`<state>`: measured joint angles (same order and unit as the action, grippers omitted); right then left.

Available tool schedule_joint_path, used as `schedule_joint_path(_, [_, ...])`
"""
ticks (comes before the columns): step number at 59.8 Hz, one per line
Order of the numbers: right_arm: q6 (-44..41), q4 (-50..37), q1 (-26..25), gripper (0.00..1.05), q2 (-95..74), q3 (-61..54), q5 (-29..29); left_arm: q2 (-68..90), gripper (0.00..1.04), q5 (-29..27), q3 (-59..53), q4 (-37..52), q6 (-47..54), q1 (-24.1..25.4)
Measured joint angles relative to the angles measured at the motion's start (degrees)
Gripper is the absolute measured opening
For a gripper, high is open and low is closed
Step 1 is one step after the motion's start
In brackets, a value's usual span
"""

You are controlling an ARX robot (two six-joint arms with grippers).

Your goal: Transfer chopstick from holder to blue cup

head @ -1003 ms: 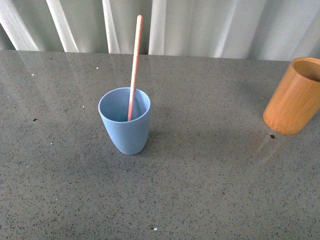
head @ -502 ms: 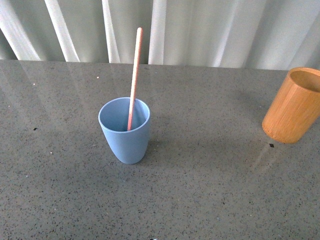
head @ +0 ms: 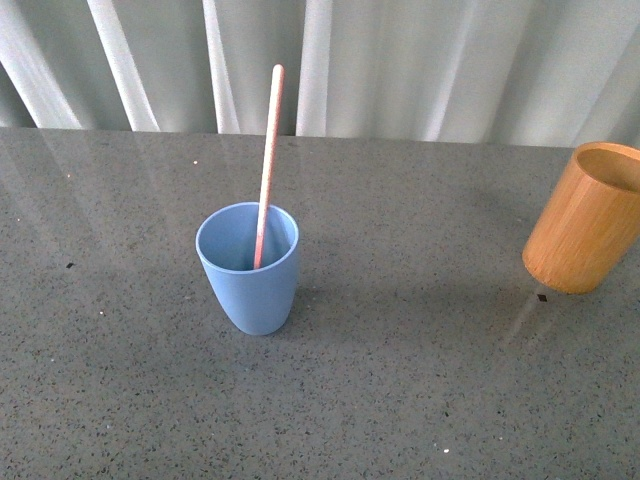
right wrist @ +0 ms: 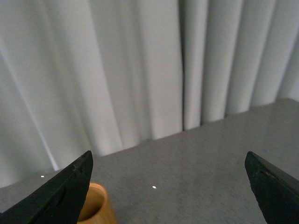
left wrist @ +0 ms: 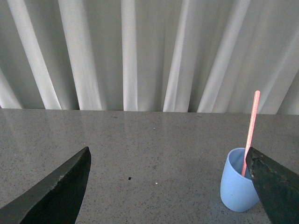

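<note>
The blue cup (head: 249, 266) stands upright on the grey speckled table, a little left of the middle in the front view. One pale-pink chopstick (head: 268, 160) stands in it, leaning against the far rim and rising well above it. The orange-brown holder (head: 588, 218) sits at the right edge; its opening shows nothing inside. Neither arm appears in the front view. My left gripper (left wrist: 170, 163) is open over bare table, with the blue cup (left wrist: 236, 183) and chopstick (left wrist: 251, 128) beside one finger. My right gripper (right wrist: 168, 170) is open and empty, the holder (right wrist: 96, 206) near one finger.
The grey speckled table (head: 420, 380) runs back to a white pleated curtain (head: 400, 60). A few small dark and white specks lie on the tabletop.
The front view has drifted: cup and holder sit lower in the picture and more curtain shows. The chopstick stays in the cup and nothing on the table has moved.
</note>
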<state>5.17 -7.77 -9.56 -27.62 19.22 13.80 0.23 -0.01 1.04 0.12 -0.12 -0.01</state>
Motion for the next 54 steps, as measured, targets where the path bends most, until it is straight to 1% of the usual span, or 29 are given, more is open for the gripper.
schedule_joint_path(2, [0.33,2.14,-1.33,0.95,2.32,-0.68,-0.15,0.0,0.98,0.0,0.0,0.0,0.0,0.0])
schedule_joint_path(4, [0.39,3.74,-2.71,0.94,4.48,-1.38,-1.95,0.0,0.98,-0.02,0.0,0.0,0.0,0.0])
schedule_joint_path(6, [-0.72,5.64,-6.1,0.88,7.72,-2.49,-11.52,0.0,0.98,-0.02,0.0,0.0,0.0,0.0])
schedule_joint_path(7, [-1.27,6.38,-6.99,0.86,8.57,-2.75,-14.05,0.0,0.98,-0.04,0.0,0.0,0.0,0.0])
schedule_joint_path(8, [-1.99,7.58,-8.46,0.82,10.25,-3.43,-18.67,0.0,0.98,-0.02,0.0,0.0,0.0,0.0])
schedule_joint_path(9, [-2.23,8.0,-8.9,0.81,11.1,-3.8,-20.85,0.0,0.98,-0.02,0.0,0.0,0.0,0.0])
schedule_joint_path(11, [-3.15,8.83,-9.64,0.72,14.45,-5.77,-28.11,0.0,0.98,0.11,0.0,0.0,0.0,0.0])
schedule_joint_path(13, [-3.74,8.92,-8.66,0.65,16.02,-6.82,-30.23,0.0,0.98,-0.11,0.0,0.0,0.0,0.0])
schedule_joint_path(15, [-4.22,8.9,-7.04,0.56,17.31,-7.74,-29.86,0.0,0.98,0.0,0.0,0.0,0.0,0.0])
schedule_joint_path(20, [-4.76,8.9,-2.99,0.33,19.5,-10.25,-25.49,0.0,0.98,-0.04,0.0,0.0,0.0,0.0])
schedule_joint_path(21, [-4.76,8.9,-2.73,0.31,19.63,-10.43,-25.2,0.0,0.98,-0.04,0.0,0.0,0.0,0.0])
schedule_joint_path(23, [-4.79,8.87,-1.64,0.24,20.15,-11.04,-24.26,-0.02,0.98,-0.02,0.0,0.0,0.0,0.0])
schedule_joint_path(27, [-4.85,8.83,-0.13,0.13,20.92,-11.87,-22.8,0.0,0.98,-0.02,0.0,0.0,0.0,0.0])
schedule_joint_path(29, [-4.87,8.87,1.64,0.08,21.49,-12.24,-20.31,0.0,0.98,0.0,0.0,0.0,0.0,0.0])
schedule_joint_path(30, [-4.92,8.85,3.15,0.04,21.73,-12.5,-17.84,0.0,0.98,0.0,0.0,0.0,0.0,0.0])
schedule_joint_path(32, [-5.14,8.85,5.53,0.0,22.03,-12.81,-15.47,0.0,0.98,-0.02,0.0,0.0,0.0,0.0])
schedule_joint_path(33, [-4.96,8.85,6.75,0.01,22.23,-13.07,-14.67,0.0,0.98,-0.07,0.0,0.0,0.0,0.0])
schedule_joint_path(37, [-5.11,8.79,9.01,0.01,22.88,-13.79,-14.51,0.0,0.98,-0.04,0.0,0.0,0.0,0.0])
schedule_joint_path(54, [-5.09,8.39,9.33,0.01,24.5,-15.63,-13.86,0.0,0.98,-0.02,0.0,0.0,0.0,0.0])
